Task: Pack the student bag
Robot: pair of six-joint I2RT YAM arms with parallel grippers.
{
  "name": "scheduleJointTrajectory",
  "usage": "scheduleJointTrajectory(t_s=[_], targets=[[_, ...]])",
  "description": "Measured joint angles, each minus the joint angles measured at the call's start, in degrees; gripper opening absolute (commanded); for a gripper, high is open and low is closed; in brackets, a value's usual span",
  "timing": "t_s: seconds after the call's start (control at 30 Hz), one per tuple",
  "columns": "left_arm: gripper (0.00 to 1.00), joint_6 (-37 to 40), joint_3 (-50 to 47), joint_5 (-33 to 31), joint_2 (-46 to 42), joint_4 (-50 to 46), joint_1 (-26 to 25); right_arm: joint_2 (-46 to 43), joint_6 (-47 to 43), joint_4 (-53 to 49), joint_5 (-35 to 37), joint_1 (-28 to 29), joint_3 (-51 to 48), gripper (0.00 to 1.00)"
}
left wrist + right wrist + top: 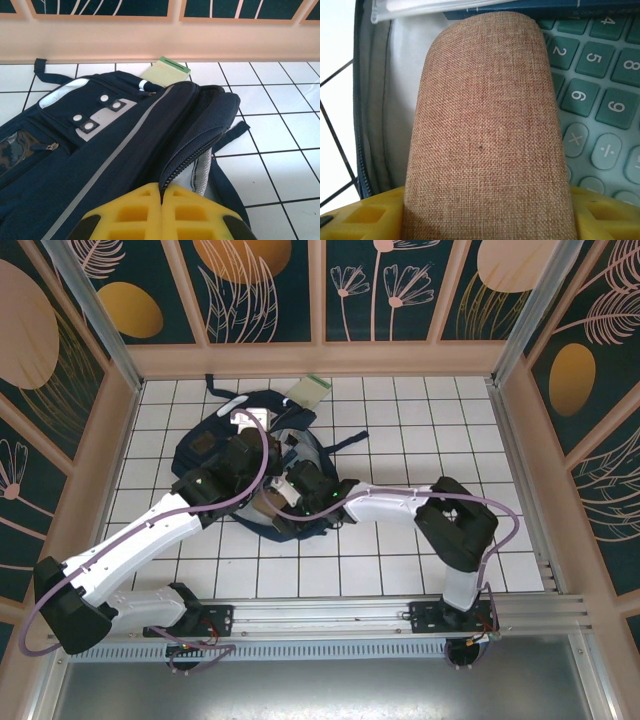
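The student bag (200,452), navy with a grey diagonal stripe (107,162), lies flat on the white tiled table. My left gripper (163,194) is shut on the zipper edge of the bag's raised flap (200,131), holding the opening up over the light lining. My right gripper (487,205) is shut on a brown woven fabric case (485,125), its yellow fingers (355,217) on either side of it. The case points into the bag's opening beside a calculator with teal keys (600,100). From above, the case (266,508) shows at the bag's near edge, under the right gripper (290,498).
A green notebook (167,71) sticks out from behind the bag's top, near the back wall (308,392). A clear plastic item (435,7) lies inside the bag, beyond the case. Bag straps (232,134) trail onto the tiles. Wooden walls enclose the table on three sides.
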Motion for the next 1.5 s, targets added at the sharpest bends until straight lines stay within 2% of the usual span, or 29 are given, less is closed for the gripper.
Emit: scheduleJointTrajectory(t_s=[0.23, 0.4, 0.6, 0.77, 1.03, 1.33, 1.5], targets=[[0.00, -0.02, 0.00, 0.52, 0.11, -0.04, 0.17, 3.80, -0.02, 0.46, 0.07, -0.07, 4.33, 0.42], [0.00, -0.02, 0.00, 0.44, 0.22, -0.17, 0.52, 5.29, 0.00, 1.84, 0.15, -0.07, 5.68, 0.67], [0.00, 0.00, 0.00, 0.42, 0.22, -0.24, 0.52, 4.48, 0.35, 3.76, 0.94, 0.00, 4.15, 0.82], [0.00, -0.02, 0.00, 0.50, 0.22, -0.17, 0.44, -1.20, 0.42, 5.25, 4.50, -0.24, -1.38, 0.86], [0.00, -0.22, 0.00, 0.48, 0.22, 0.00, 0.42, -9.35, 0.37, 5.42, 8.07, -0.50, -8.31, 0.79], [0.00, -0.24, -0.02, 0.50, 0.22, 0.00, 0.42, -9.94, 0.79, 5.44, 8.66, -0.68, -10.91, 0.72], [0.00, -0.24, -0.11, 0.52, 0.20, 0.00, 0.39, -8.63, 2.10, 5.42, 10.49, -3.41, -10.12, 0.70]])
